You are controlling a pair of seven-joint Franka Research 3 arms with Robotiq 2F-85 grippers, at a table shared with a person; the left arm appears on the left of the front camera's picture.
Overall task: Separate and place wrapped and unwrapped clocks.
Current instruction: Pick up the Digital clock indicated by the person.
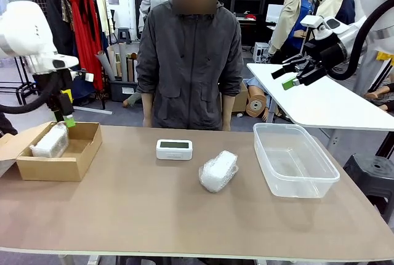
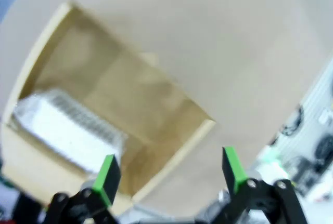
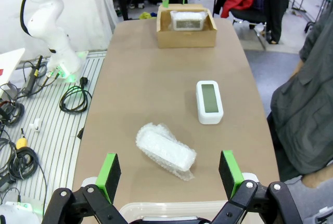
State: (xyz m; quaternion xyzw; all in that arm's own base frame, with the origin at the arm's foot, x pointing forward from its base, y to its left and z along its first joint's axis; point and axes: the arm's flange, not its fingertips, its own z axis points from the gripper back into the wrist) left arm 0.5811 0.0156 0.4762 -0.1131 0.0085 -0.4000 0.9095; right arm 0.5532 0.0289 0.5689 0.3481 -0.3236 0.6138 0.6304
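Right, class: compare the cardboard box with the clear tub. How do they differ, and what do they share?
The box is brown, opaque cardboard; the tub is clear plastic. The box holds a wrapped bundle; the tub has nothing in it. The box sits at the robot's left end of the table, the tub at its right end. Both are rectangular, open-topped and stand flat on the table.

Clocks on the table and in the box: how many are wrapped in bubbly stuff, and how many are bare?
Wrapped clocks: 2, the boxed bundle in the cardboard box and the loose bundle on the table.
Bare clocks: 1, the white clock.
Total: 3.
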